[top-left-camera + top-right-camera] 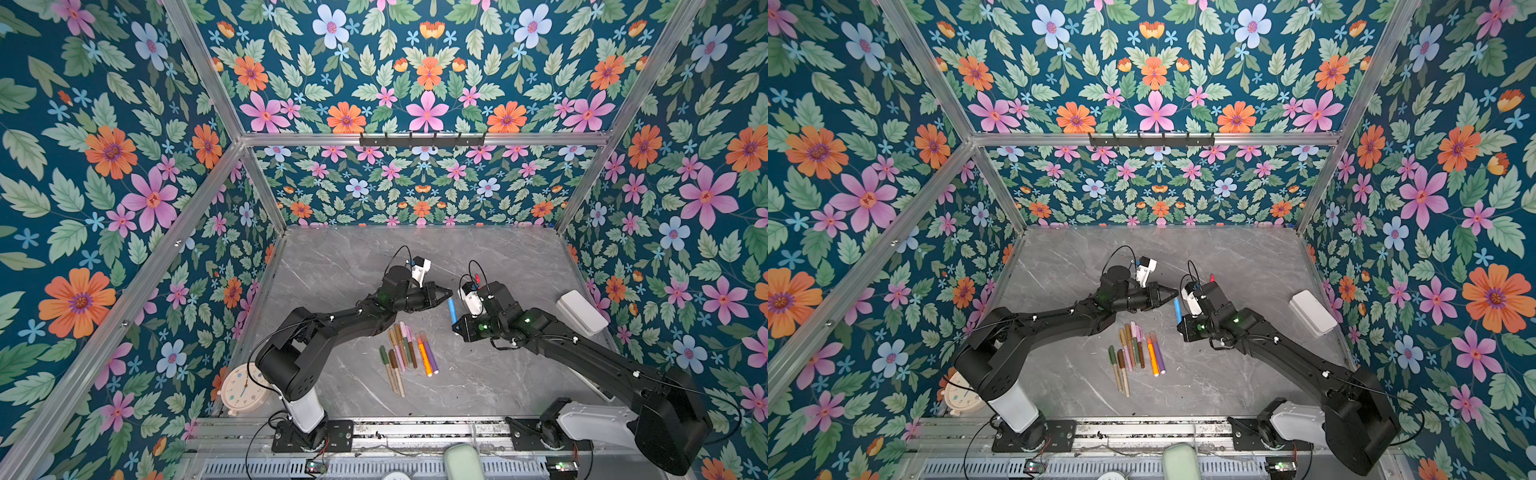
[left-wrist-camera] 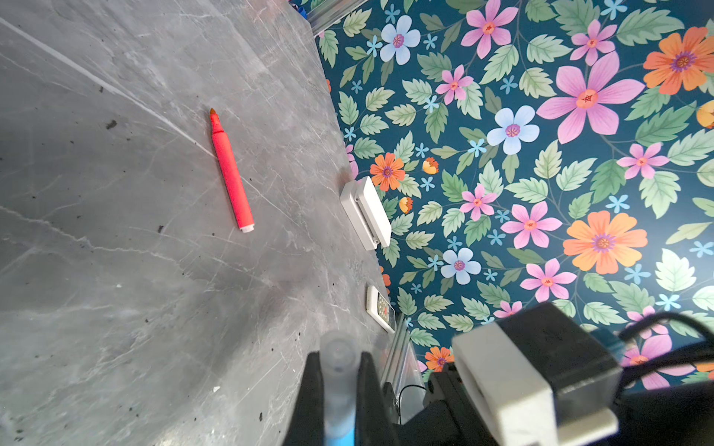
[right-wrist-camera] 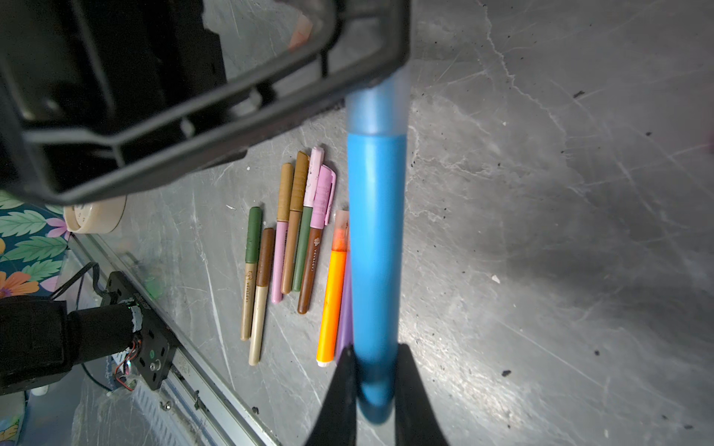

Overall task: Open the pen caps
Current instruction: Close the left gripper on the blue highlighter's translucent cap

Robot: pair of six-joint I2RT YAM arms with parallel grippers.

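Blue pen (image 3: 376,247) gripped at both ends above the table (image 1: 498,374).
Left gripper (image 2: 339,357) clenched on its frosted cap (image 2: 337,347); right gripper (image 3: 375,347) grasps the barrel (image 3: 376,301); capped pens (image 3: 293,231) lie clustered nearby; white box (image 1: 582,311), contents hidden.

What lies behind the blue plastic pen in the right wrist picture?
A slim purple plastic pen lying on the grey marbled table. Only one edge shows; the blue pen covers the rest, cap included.

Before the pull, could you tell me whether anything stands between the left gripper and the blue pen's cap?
Nothing visible does. The left gripper is shut on the cap itself, and the right gripper clamps the blue pen by its barrel, both above the table. The other pens lie apart.
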